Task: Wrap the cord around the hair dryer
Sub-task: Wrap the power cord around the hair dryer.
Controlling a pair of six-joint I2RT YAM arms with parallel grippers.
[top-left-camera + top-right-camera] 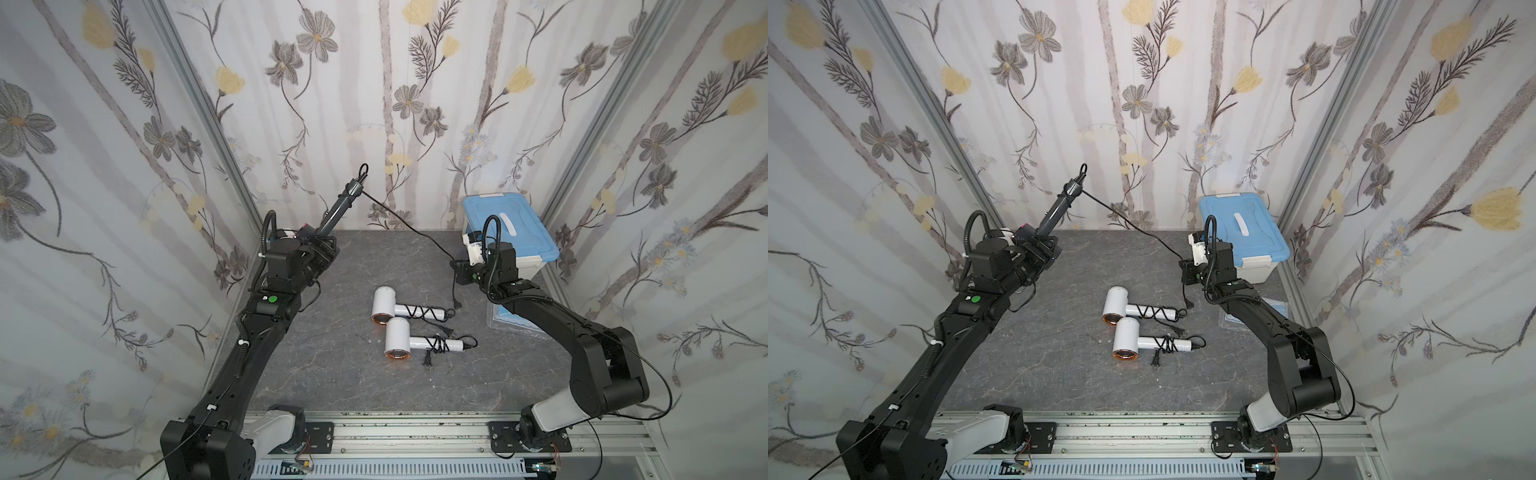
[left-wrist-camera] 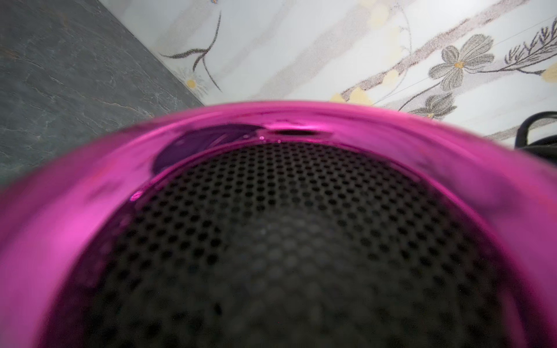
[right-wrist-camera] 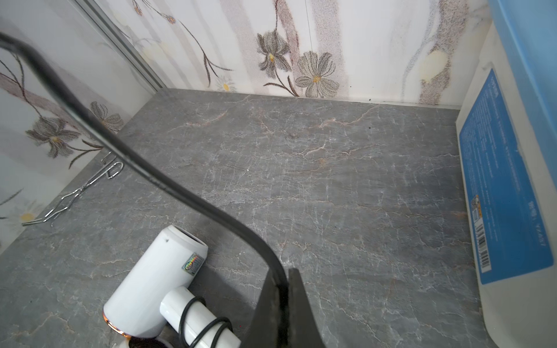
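A dark grey hair dryer with a magenta ring is held off the table, its handle pointing up toward the back wall. My left gripper is shut on its head; the mesh fills the left wrist view and hides the fingers. The black cord loops round the handle's end, then slopes across to my right gripper, which is shut on it. The plug hangs below that gripper.
Two white hair dryers with wound cords lie mid-table; one shows below my right gripper. A blue-lidded box stands at the back right. A wire rack lies by the left wall.
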